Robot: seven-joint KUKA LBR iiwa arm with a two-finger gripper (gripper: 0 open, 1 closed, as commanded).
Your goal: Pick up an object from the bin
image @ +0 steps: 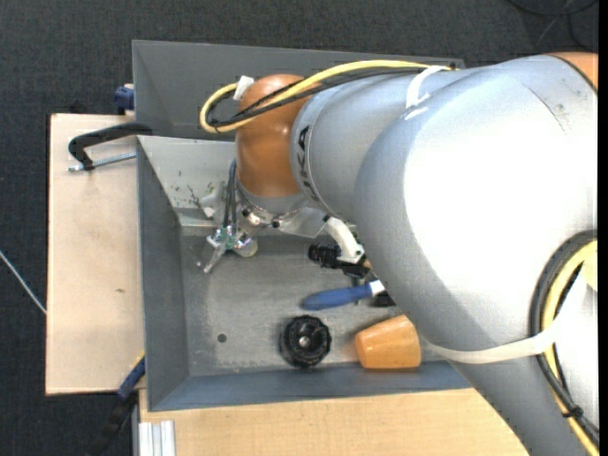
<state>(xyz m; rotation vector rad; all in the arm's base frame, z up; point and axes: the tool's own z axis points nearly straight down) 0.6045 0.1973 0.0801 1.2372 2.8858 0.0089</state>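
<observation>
The gripper (pixel 228 238) is down at the bin's (pixel 161 283) grey floor at about 10 o'clock from the floor's middle, close to the sloped back wall. It hangs below the arm's orange wrist cover (pixel 266 145) and a yellow cable (pixel 313 76). At its tip lies a small silvery thing with a touch of green (pixel 213 256). A thin pale sliver of it runs out from under the tip, so its long axis lies roughly from 1 o'clock to 7 o'clock, with the free end toward 7 o'clock. The tip is at or on this thing, but too much is crowded there to tell whether the gripper is apart, together or clamped on it, and a grasp cannot be made out. The other things lie well apart from it. A white and black piece (pixel 338 247) is at about 2 o'clock, partly under the arm. A blue-handled tool (pixel 334 298) is at 3 o'clock, its length running almost from 9 to 3. A black round knob-like thing (pixel 304 340) is at 6 o'clock near the front wall. Just beside that, toward 3 o'clock, is an orange wedge-shaped block (pixel 388 344).
</observation>
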